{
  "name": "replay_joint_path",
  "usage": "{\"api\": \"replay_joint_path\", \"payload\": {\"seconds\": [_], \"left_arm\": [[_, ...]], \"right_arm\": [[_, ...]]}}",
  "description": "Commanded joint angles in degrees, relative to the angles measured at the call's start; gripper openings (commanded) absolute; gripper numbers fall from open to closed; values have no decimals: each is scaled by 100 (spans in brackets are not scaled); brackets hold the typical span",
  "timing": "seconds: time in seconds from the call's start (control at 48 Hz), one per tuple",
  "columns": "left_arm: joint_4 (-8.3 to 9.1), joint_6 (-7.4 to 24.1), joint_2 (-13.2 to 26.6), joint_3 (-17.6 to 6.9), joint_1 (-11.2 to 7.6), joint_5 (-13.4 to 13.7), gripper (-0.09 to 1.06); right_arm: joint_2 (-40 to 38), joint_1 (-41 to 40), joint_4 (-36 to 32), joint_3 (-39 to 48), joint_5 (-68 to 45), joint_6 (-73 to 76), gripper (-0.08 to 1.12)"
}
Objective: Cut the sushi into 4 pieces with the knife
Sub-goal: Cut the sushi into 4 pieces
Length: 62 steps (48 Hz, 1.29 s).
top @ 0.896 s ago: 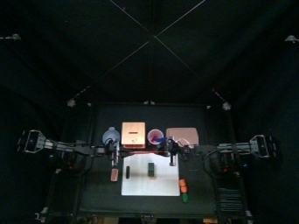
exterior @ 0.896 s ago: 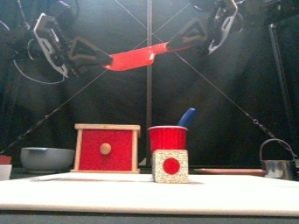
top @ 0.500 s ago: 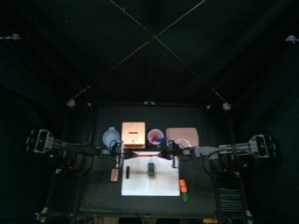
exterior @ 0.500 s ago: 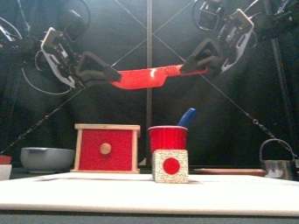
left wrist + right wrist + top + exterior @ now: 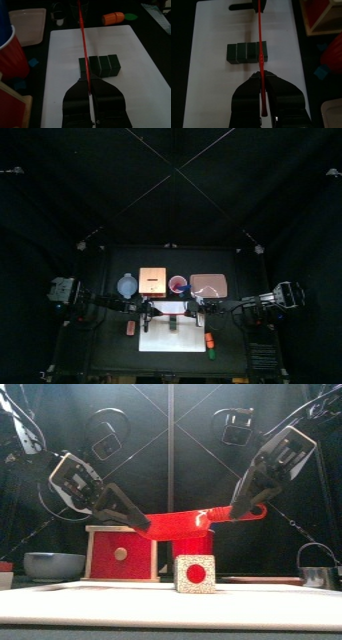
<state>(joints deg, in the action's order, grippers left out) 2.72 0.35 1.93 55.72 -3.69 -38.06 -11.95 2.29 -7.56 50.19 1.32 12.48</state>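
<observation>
One white cutting board (image 5: 170, 336) lies at the near middle of my table (image 5: 112, 344). Both claws hang over it. The left claw (image 5: 144, 529) is clenched on the red knife (image 5: 187, 523) at its left end, and the right claw (image 5: 241, 511) grasps its right end. The dark green sushi roll (image 5: 100, 65) sits mid-board beneath the blade, which seems just clear of it.

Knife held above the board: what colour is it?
Red; the knife shows best in the front view.
</observation>
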Motion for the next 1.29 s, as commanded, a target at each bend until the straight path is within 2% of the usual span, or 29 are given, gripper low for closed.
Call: {"api": "replay_joint_path", "payload": {"seconds": [0.021,0.917,1.104,1.292], "left_arm": [[-35,0,-18,-334,-70,-70,8],[-220,0,703,-448,-35,-18,8],[-237,0,817,-466,-35,114,8],[-413,9,1090,-527,-26,334,8]], "right_arm": [[0,-35,9,-123,-62,0,16],[501,-44,9,-229,-62,0,16],[765,-62,9,-237,-62,0,16],[1257,-79,9,-343,-62,9,16]]}}
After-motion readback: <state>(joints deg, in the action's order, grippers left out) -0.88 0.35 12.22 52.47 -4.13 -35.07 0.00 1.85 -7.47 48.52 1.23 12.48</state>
